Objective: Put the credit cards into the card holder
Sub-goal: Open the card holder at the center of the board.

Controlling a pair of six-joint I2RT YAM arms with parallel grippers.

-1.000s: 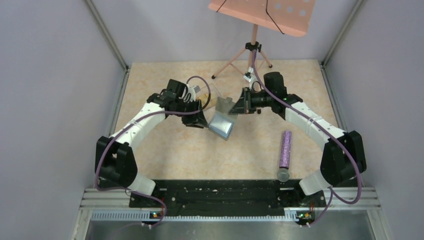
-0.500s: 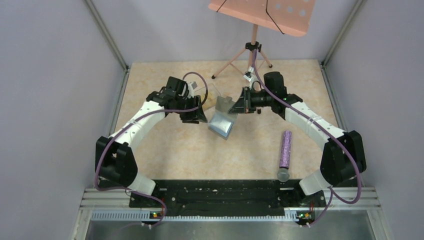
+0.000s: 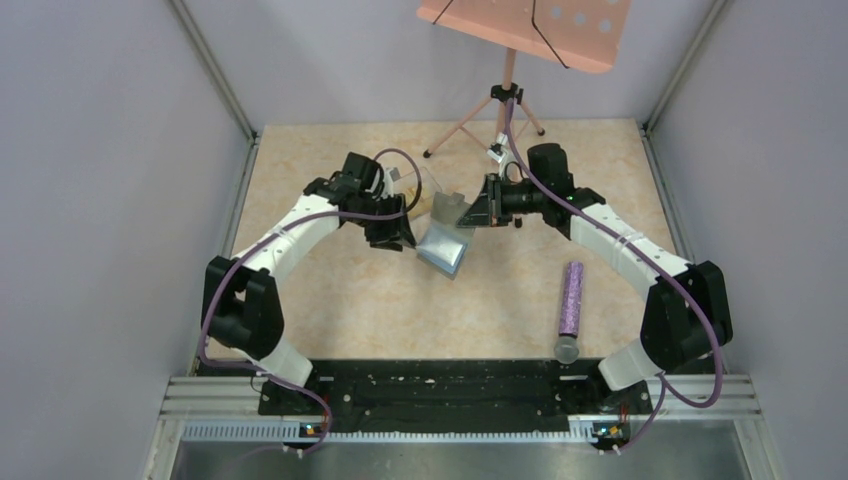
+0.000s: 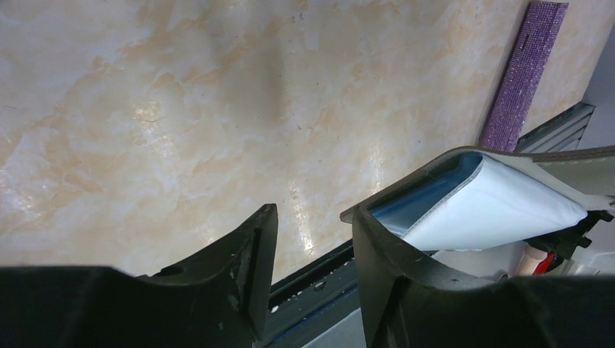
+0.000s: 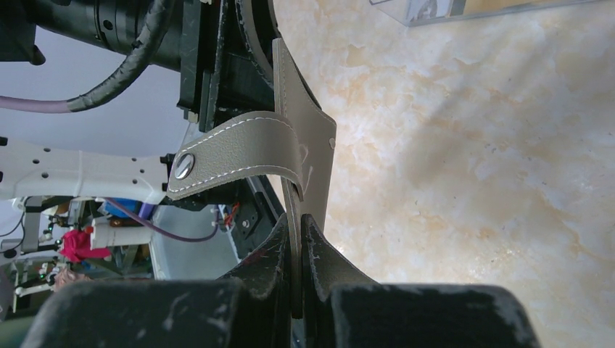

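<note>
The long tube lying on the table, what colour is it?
The tube is sparkly purple; the left wrist view shows it best.

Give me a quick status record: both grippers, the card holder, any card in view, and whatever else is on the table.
left gripper: open, empty, beside the holder's open edge
right gripper: shut on the holder's flap
dark-grey folding leather card holder: hanging open and tilted from the right gripper; table contact unclear
pale blue-white plastic sleeves: part of the open holder
clear plastic box: behind the two grippers
purple glittery tube: lying on the table beside the right arm, untouched
</note>
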